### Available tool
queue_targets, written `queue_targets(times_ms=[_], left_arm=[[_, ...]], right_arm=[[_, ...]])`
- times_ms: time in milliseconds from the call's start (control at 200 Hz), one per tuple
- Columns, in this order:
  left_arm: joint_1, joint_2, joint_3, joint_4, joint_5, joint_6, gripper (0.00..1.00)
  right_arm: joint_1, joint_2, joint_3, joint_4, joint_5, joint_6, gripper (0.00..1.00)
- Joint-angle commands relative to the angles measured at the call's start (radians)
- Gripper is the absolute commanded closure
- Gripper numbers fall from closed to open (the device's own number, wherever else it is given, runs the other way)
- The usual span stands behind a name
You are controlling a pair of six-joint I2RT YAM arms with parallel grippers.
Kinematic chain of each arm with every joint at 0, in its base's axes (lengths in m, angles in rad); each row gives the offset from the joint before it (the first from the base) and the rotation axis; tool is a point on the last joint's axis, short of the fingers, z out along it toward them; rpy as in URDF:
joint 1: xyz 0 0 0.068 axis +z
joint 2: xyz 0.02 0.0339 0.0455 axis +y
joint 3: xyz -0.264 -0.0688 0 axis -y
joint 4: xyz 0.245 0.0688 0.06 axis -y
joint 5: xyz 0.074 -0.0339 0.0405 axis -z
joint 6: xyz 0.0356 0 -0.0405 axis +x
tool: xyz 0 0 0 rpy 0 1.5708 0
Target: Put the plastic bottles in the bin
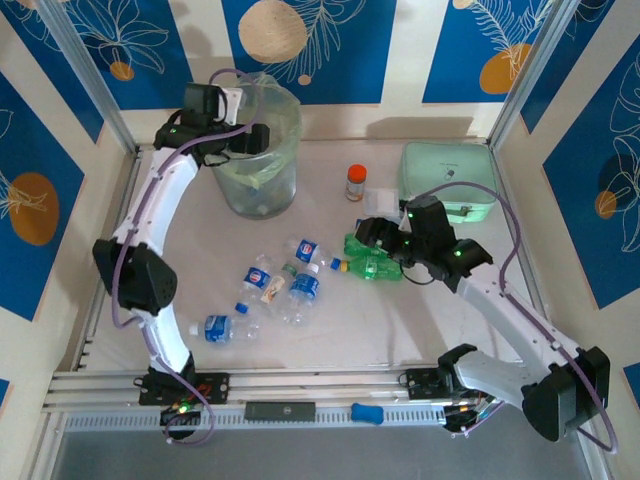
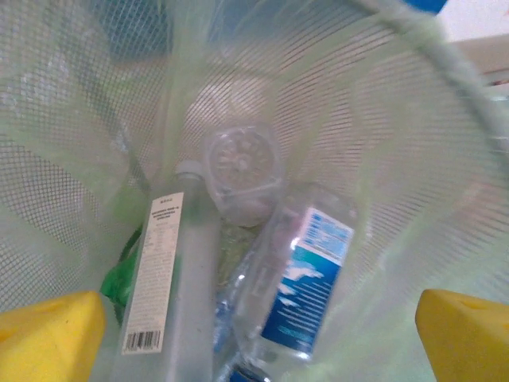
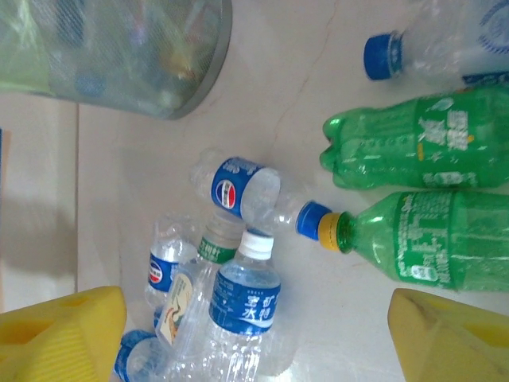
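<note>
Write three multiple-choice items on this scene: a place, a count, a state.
1. Where is the left gripper? A. Over the tall round pale-green mesh bin. B. Over a mint-green case. C. At the table's near edge.
2. How many green see-through plastic bottles lie outside that bin? A. One. B. Two. C. Four.
3. How stands the left gripper? A. Open, empty. B. Shut on a bottle. C. Shut on the liner.
Answers: 1 A, its camera looks down into the bin; 2 B, two lie side by side; 3 A, its yellow fingers stand wide apart.
</note>
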Motion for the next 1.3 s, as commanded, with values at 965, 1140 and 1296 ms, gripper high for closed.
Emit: queue_targets(times_ms=[965,1140,1296], left_arm=[[-0.024,-1.037,-1.556,0.774,0.307,-0.695,0.01],[-0.028,-1.062,-1.572,0.755,0.273,-0.676,0.00],[-0.034,-1.037,-1.580,0.795,0.260,-0.690,0.00]], right_arm=[[0.437,0.637,0.157,0.208,0.100,0.260,0.16],[0.443,0.665,0.139,0.216,0.102,0.280,0.18],[0.441,0.689,0.129,0.234,0.091,0.278,0.21]])
